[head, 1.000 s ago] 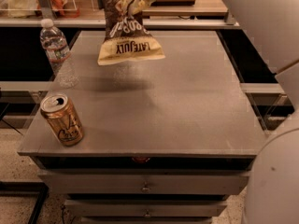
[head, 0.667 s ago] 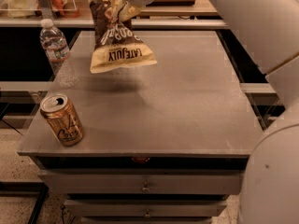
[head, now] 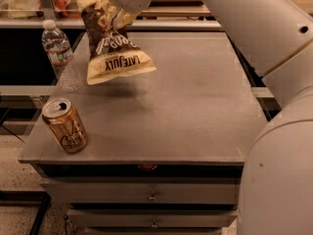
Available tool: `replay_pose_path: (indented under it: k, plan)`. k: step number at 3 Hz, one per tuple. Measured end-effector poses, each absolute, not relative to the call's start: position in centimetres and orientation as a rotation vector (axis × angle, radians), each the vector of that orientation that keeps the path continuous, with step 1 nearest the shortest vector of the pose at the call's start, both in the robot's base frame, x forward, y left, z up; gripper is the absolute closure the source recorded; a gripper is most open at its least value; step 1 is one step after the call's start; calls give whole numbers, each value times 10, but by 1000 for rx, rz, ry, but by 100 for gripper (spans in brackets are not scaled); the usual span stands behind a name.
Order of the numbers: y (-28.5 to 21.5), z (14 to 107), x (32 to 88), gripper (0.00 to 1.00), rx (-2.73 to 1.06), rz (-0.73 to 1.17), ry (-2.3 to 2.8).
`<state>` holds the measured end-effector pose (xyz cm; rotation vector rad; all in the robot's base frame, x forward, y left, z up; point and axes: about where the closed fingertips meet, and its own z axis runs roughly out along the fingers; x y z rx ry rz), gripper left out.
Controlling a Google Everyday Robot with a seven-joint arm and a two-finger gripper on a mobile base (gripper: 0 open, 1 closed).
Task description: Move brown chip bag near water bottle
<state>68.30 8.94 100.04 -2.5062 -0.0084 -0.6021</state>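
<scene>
I have the gripper [head: 119, 17] up and to the right of the water bottle [head: 58, 53], about level with its white cap. Its jaws are clamped on the crumpled upper part of the brown chip bag [head: 115, 53], which hangs from them clear of the table [head: 195, 106]. A soft shadow lies on the grey surface right of the bottle's base.

The bag hangs tilted. Its cream band is at the lower end, with the "LATE JULY" print reading upside down from my view. The lower left corner of that band comes just beside the bottle's lower half. A narrow gap shows between them, so I read them as apart.

The bottle stands upright near the table's far left corner. Nearer to me than the bottle, by the front left edge, a tan soda can [head: 65, 126] stands upright with its top opened, well apart from the bag. The white arm [head: 254, 23] reaches in from the right of the bottle, across the top of the view. Drawers [head: 151, 197] sit under the tabletop.
</scene>
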Motion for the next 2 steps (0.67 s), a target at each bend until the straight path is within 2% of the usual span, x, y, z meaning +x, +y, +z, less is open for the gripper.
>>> replay_pose_path:
  k: [2]
  plan:
    - [109,1001,678,100,-2491,-579,-78]
